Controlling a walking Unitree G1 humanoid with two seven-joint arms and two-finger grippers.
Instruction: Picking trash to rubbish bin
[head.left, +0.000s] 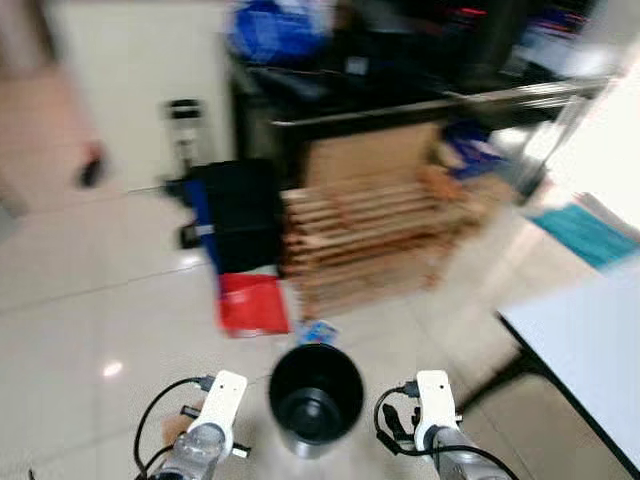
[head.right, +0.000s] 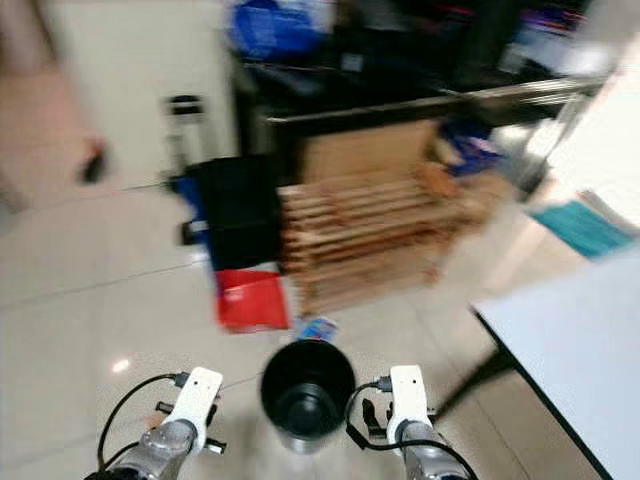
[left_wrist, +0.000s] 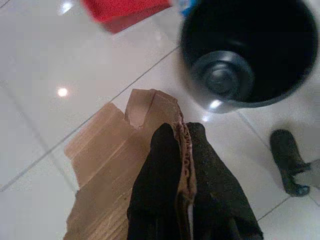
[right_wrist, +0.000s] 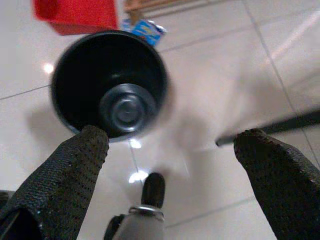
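**Cardboard to the bin**

While your left gripper (left_wrist: 182, 165) pinches the torn brown cardboard scrap (left_wrist: 115, 165) edge-on, carry it over the black rubbish bin (head.left: 315, 396) on the tiled floor (head.left: 90, 330) between your arms before releasing. Your right gripper (right_wrist: 170, 175) hangs spread wide. A small blue wrapper (right_wrist: 145, 30) lies touching the bin's far side.

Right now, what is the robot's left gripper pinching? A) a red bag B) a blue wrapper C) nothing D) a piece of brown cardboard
D: in the left wrist view the left gripper's black fingers are closed on a torn piece of brown cardboard, held above the tiled floor beside the black rubbish bin.
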